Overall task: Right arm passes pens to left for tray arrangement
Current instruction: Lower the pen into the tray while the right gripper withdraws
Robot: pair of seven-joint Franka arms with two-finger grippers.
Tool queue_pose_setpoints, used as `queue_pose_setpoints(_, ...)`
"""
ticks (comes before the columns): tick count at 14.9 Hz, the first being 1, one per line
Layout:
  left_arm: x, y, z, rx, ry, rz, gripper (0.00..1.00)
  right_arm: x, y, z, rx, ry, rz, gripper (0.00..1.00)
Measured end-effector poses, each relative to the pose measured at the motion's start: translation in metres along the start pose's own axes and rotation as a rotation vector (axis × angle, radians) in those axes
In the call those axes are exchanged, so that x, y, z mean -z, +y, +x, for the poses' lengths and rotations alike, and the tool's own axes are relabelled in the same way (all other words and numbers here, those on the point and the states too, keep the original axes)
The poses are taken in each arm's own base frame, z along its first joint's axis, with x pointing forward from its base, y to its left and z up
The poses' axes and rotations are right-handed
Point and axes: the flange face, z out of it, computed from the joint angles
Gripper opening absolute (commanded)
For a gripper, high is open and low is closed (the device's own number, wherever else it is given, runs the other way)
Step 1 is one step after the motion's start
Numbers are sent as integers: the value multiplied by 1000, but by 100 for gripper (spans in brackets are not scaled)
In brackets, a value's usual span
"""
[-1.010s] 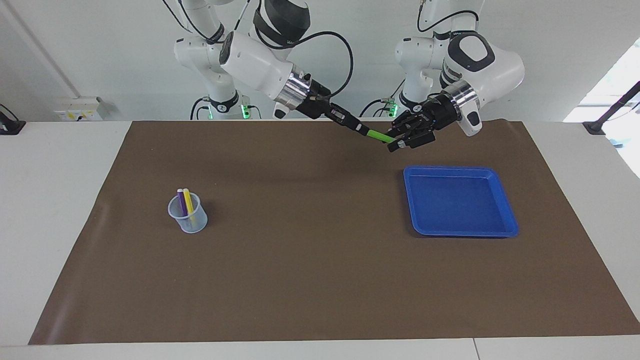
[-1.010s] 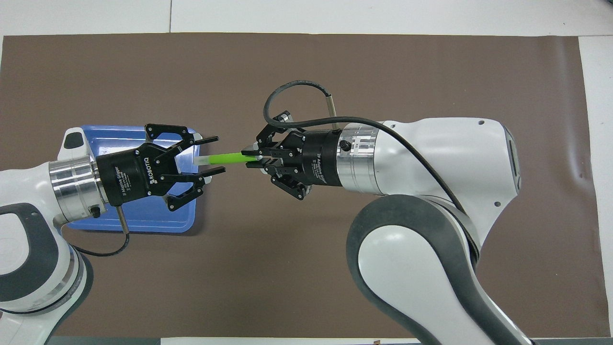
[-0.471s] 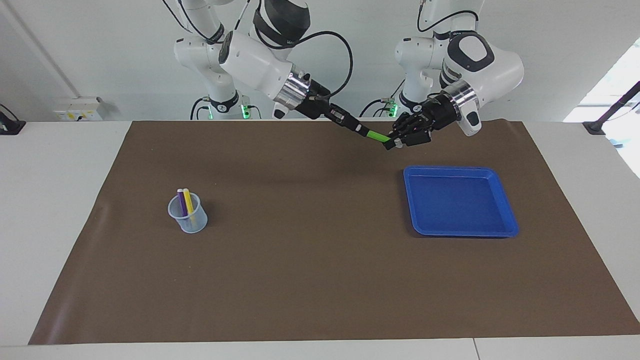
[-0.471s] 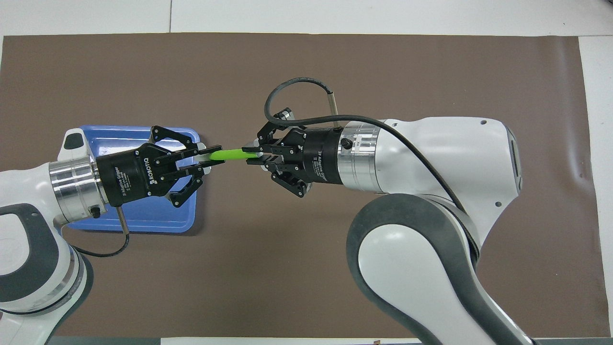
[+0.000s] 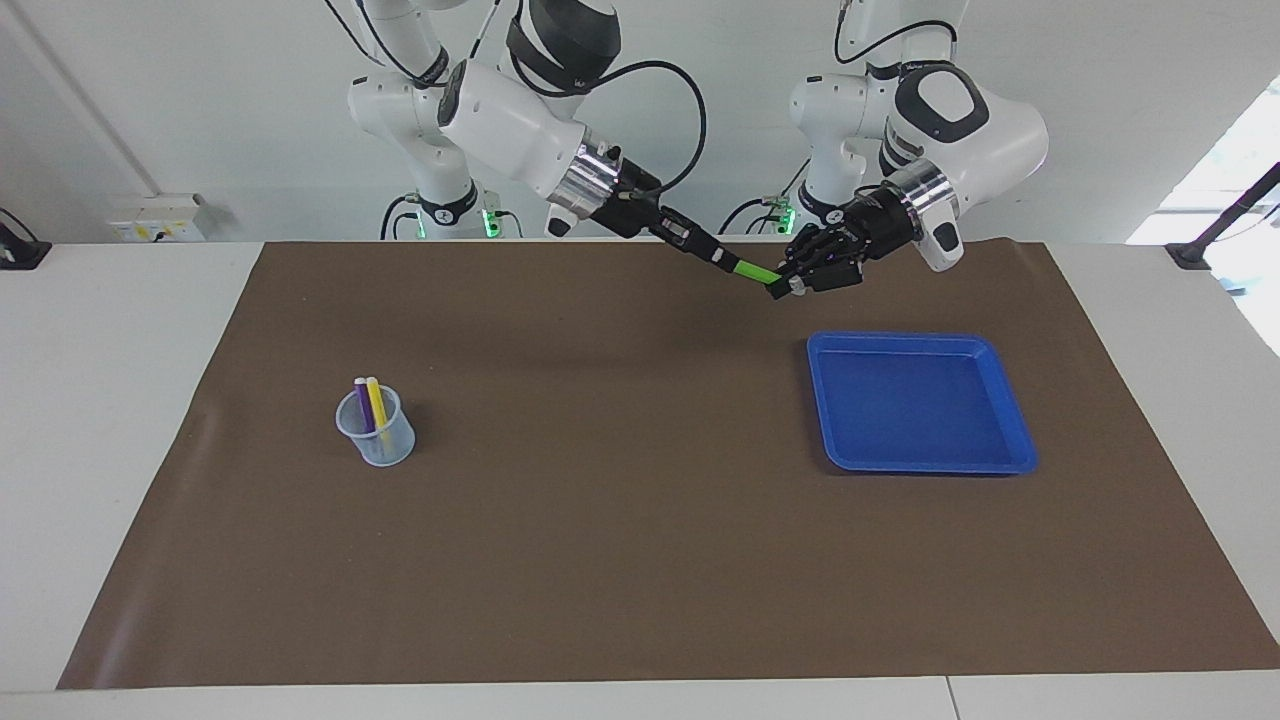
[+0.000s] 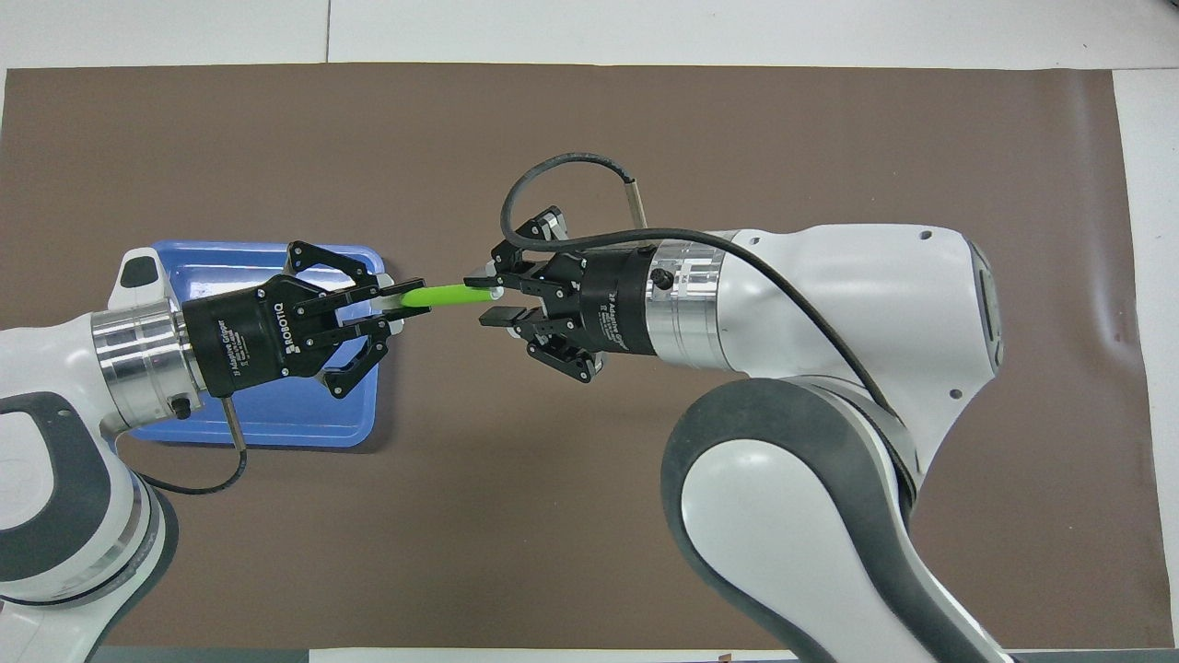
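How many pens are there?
3: the green pen is in the left pincer, up over the mat; the yellow pen and purple pen stand in the cup.

wall point(image 5: 200, 120): white | table point(image 5: 120, 400): white (brown mat point(image 5: 600, 550) on top) | window point(image 5: 1240, 180): bright daylight

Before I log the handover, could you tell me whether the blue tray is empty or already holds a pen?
Empty. The blue tray shows only bare floor; the green pen is in the air, gripped by the left gripper.
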Motion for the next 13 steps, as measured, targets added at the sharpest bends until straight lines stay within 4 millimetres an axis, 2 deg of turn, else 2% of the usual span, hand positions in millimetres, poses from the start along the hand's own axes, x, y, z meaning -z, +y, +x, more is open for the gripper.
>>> queue_pose_setpoints(3,1,0,0,5,1,-2,0,0,0,3,46,41,-24,100)
queue_pose_setpoints(6,2,1,1,6,6,-10,0,5,-2,15,106,109,-67,100)
queue_pose_setpoints(10,12,5,11,-83,92,23,0,44,-9,56,169,210,-142,100)
queue_pose_setpoints(13,9,8,17,-227,206,185,0,76,-7,85,281,260,-211,100)
